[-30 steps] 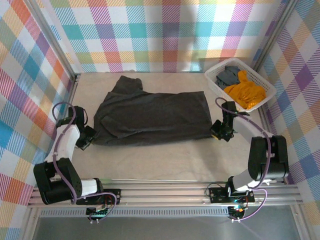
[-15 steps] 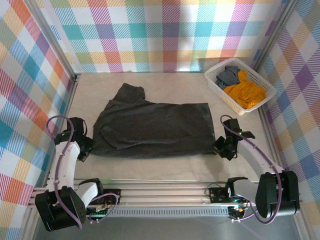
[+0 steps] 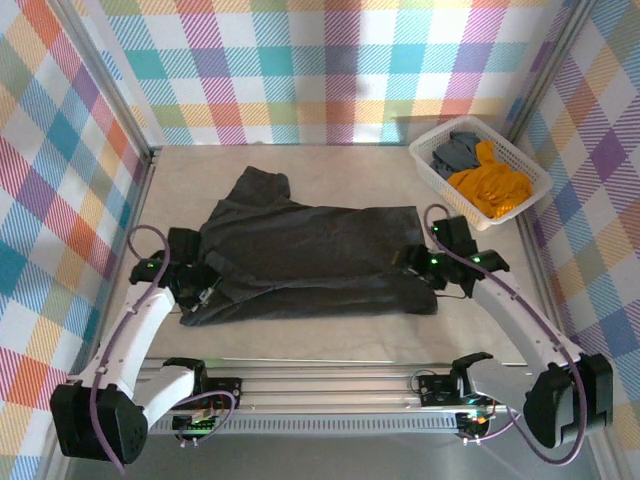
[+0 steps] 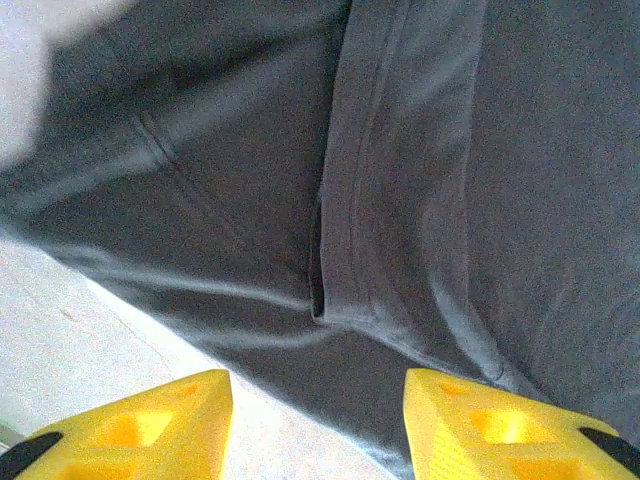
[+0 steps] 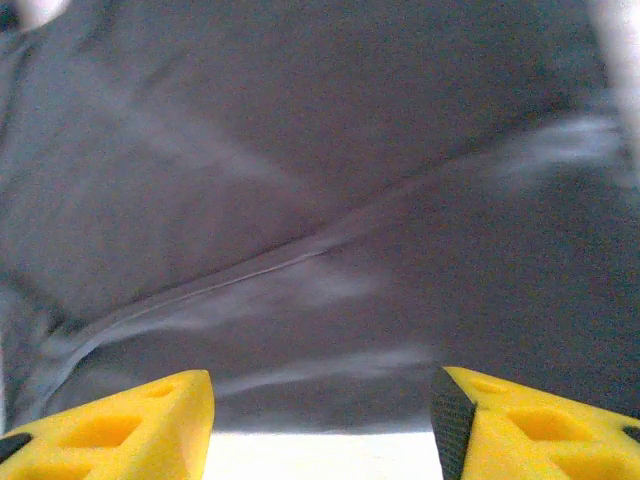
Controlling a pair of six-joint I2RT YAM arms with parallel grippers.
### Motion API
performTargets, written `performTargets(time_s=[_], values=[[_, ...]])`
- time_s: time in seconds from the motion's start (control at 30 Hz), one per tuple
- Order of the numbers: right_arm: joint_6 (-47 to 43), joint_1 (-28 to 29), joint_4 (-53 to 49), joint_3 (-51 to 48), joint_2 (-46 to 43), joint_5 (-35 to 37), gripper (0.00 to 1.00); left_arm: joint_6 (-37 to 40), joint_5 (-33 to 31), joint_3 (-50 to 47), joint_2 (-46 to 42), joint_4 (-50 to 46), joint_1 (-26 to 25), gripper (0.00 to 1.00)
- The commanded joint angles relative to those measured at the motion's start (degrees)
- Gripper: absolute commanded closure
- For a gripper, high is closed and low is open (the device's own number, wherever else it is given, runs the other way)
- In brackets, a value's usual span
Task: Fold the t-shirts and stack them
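Found charcoal t-shirt (image 3: 310, 250) spread on beige desk (image 3: 330, 335) between plaid walls (image 3: 330, 60); saw left gripper (image 4: 318, 405) and right gripper (image 5: 322, 420) parted, empty, above its edges; noted orange t-shirt (image 3: 490, 190), grey t-shirt (image 3: 457, 152) in white basket (image 3: 428, 172)

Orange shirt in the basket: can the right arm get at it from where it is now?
Probably yes. The right pincer stands open and empty at the charcoal shirt's right edge; the orange shirt lies uncovered in the open-topped basket just beyond that arm, nothing between them.
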Motion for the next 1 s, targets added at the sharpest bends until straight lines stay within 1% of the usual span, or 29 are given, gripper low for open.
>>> performTargets(time_s=[0.0, 0.07, 0.17, 0.33, 0.5, 0.6, 0.7, 0.8, 0.97], values=[[-2.61, 4.14, 9.36, 1.17, 1.89, -12.17, 0.4, -7.97, 4.1, -5.04, 1.14, 6.21, -1.1, 0.51], [-1.97, 5.66, 10.3, 1.97, 2.72, -11.66, 0.41, -10.59, 5.91, -7.52, 2.62, 10.99, -1.11, 0.51], [-2.2, 5.86, 9.66, 2.93, 3.84, -11.13, 0.42, -13.81, 8.81, -9.49, 6.21, 15.47, -2.07, 0.52], [-1.72, 5.92, 9.6, 2.45, 3.86, -10.93, 0.44, -17.5, 7.61, -11.85, 6.87, 19.25, -3.21, 0.54], [-1.39, 6.07, 10.95, 1.83, 4.25, -12.62, 0.45, -18.69, 6.58, -12.33, 8.09, 21.61, -3.3, 0.56], [-1.34, 6.15, 11.34, 2.09, 4.32, -13.26, 0.45, -19.32, 6.33, -12.61, 9.26, 23.5, -3.34, 0.6], [-1.36, 6.23, 11.35, 2.11, 4.24, -13.14, 0.45, -19.64, 6.26, -12.27, 10.3, 24.7, -3.46, 0.67], [-1.34, 6.24, 11.1, 1.85, 4.1, -12.8, 0.45, -19.58, 5.89, -11.74, 10.84, 24.2, -3.8, 0.78], [-1.16, 6.24, 11.05, 1.76, 4.11, -12.23, 0.46, -18.8, 4.74, -10.78, 9.39, 22.9, -4.0, 0.94]])
